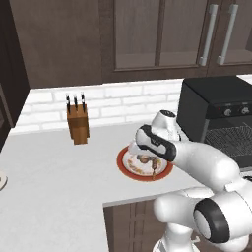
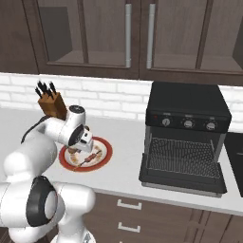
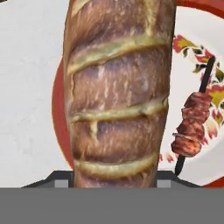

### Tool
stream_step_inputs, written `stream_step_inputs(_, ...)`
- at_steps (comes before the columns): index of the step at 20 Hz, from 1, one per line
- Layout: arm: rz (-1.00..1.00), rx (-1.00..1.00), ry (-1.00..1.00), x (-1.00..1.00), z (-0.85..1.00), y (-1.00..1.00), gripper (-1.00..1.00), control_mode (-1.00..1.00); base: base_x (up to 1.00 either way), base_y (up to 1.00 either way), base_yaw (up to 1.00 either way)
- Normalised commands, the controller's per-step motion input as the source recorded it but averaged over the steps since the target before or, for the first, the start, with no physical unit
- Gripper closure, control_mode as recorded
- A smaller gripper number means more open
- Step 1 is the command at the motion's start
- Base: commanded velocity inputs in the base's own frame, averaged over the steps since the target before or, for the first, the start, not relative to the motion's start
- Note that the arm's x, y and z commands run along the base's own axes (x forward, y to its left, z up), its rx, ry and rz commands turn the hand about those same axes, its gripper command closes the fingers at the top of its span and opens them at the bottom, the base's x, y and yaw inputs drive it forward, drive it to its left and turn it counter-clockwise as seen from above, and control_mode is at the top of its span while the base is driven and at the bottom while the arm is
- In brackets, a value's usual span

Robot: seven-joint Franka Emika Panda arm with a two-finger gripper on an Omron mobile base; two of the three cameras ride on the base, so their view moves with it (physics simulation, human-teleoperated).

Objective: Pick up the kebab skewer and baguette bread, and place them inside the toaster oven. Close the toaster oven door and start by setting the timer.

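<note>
Right under your hand camera, the baguette bread (image 3: pixel 116 92) sits between the gripper (image 3: pixel 113 181) jaws, clamped, on the red-rimmed plate (image 1: pixel 123 166) beside the kebab skewer (image 3: pixel 191 127). Next, lift and carry right to the open toaster oven (image 2: pixel 185 137).

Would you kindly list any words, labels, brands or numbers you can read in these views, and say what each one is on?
None can be read.
toaster oven: small marks around the knobs on its front panel, too small to read.
plate: red and yellow painted decoration, no lettering.
knife block: no label visible.
</note>
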Motion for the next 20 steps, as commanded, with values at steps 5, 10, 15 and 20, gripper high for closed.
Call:
stream_step_inputs(5, 0.00, 0.01, 0.00, -0.77, 0.79, -0.93, 1.00, -1.00, 0.00, 0.00, 0.00)
stream_step_inputs(10, 0.01, 0.00, -0.03, -0.97, 0.51, -1.00, 1.00, -1.00, 0.00, 0.00, 0.00)
stream_step_inputs(15, 0.05, -0.02, -0.05, -0.79, 0.35, -1.00, 1.00, -1.00, 0.00, 0.00, 0.00)
stream_step_inputs(20, 0.07, -0.04, -0.01, -0.16, 0.36, -1.00, 1.00, -1.00, 0.00, 0.00, 0.00)
